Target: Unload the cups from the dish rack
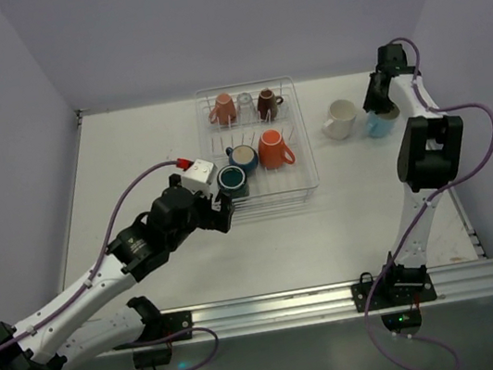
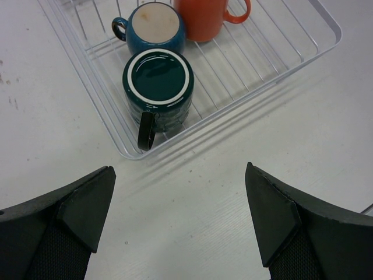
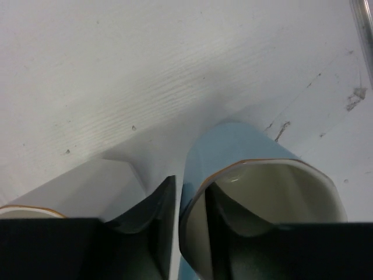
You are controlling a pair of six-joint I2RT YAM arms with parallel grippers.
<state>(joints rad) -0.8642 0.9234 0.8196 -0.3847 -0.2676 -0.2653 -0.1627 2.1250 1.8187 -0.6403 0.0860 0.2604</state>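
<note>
The white wire dish rack stands at the table's far middle. It holds a salmon pink cup, a clear glass, a dark brown cup, a navy cup, an orange cup and a dark green cup. My left gripper is open and empty just outside the rack's near left corner. The left wrist view shows the dark green cup upside down ahead of the open gripper. A cream-white cup stands right of the rack. My right gripper is opening around the light blue cup's wall, one finger inside.
A small white and red box is mounted on my left wrist. The cream-white cup's rim is close left of my right gripper. The table's right edge runs near the right arm.
</note>
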